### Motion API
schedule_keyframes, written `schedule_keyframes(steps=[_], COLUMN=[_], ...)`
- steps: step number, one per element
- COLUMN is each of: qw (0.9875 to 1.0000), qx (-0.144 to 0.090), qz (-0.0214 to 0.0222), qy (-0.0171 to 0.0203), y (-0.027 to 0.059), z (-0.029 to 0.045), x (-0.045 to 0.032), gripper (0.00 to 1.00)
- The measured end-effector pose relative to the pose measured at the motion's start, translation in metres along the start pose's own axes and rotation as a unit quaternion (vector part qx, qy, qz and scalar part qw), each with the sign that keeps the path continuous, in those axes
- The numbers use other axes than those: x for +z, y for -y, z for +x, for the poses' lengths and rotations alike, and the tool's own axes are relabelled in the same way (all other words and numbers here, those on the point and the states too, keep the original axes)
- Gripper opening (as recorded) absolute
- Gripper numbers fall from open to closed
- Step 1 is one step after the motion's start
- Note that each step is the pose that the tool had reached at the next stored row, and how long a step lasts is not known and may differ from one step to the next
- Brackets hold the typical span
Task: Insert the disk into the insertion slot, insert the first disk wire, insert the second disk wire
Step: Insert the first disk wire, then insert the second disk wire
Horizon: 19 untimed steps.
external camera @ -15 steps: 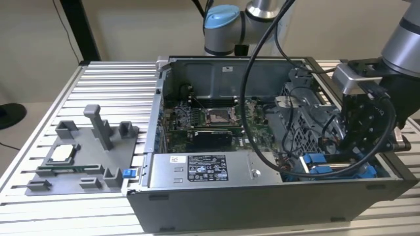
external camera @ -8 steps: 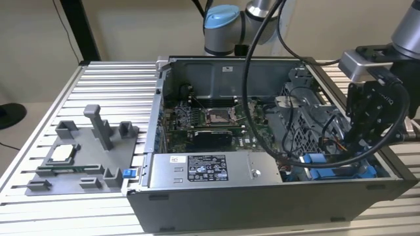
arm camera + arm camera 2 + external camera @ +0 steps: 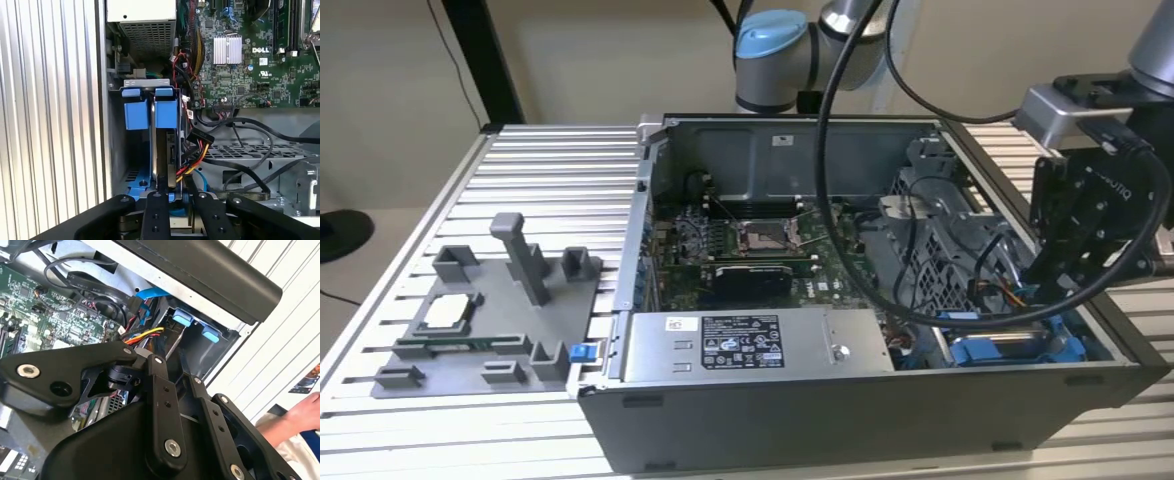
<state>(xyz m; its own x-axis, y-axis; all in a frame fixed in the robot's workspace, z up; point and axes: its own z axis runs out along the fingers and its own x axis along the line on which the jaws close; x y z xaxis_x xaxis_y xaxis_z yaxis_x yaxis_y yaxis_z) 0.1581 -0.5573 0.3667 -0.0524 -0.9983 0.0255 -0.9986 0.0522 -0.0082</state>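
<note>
Judging by its metal body, the disk (image 3: pixel 165 150) should be stiff, fairly heavy and sensitive to knocks, with slick faces; the edge of its bright blue frame looks the safest place to grip; in the first wrist view it stands edge-on inside the insertion slot (image 3: pixel 145 83), below the slot's blue tabs, with a red, yellow and black wire bundle (image 3: pixel 192 150) just beside it; the gripper (image 3: pixel 177 192) sits at its near edge, fingers (image 3: pixel 155 215) standing apart and seemingly letting go of that edge, though the contact is partly hidden.

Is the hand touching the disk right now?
Cannot tell. In the first wrist view the disk reaches the hand, but any contact is hidden.
</note>
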Motion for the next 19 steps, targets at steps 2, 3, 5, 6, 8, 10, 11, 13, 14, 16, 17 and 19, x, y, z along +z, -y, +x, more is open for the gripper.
schedule_keyframes(steps=[2,3,5,6,8,10,11,13,14,16,17,19], qw=[1.0,1.0,1.0,1.0,1.0,1.0,1.0,0.9999,0.9999,0.9999,0.9999,0.9999], qx=[0.0,0.0,0.0,0.0,0.0,0.0,0.0,0.0,0.0,0.0,0.0,0.0], qz=[0.0,0.0,-0.0009,-0.0019,-0.0046,-0.0074,-0.0087,-0.011,-0.0117,-0.012,-0.0121,-0.0121], qy=[0.0,-0.0001,-0.0003,-0.0003,-0.0004,-0.0005,-0.0006,-0.0007,-0.0007,-0.0008,-0.0008,-0.0006], y=[0.0,0.0001,0.0028,0.0051,0.0109,0.0169,0.0197,0.025,0.0269,0.0287,0.0286,0.0286], z=[0.0,0.0,-0.0002,-0.0003,-0.0006,-0.0009,-0.001,-0.0013,-0.0014,-0.0016,-0.0016,-0.0023], x=[-0.0001,-0.0001,-0.0004,-0.0002,-0.0001,-0.0001,0.0,0.0001,0.0002,0.0001,0.0001,0.0005], gripper=[1.0,1.0,1.0,1.0,1.0,1.0,1.0,1.0,1.0,1.0,1.0,1.0])
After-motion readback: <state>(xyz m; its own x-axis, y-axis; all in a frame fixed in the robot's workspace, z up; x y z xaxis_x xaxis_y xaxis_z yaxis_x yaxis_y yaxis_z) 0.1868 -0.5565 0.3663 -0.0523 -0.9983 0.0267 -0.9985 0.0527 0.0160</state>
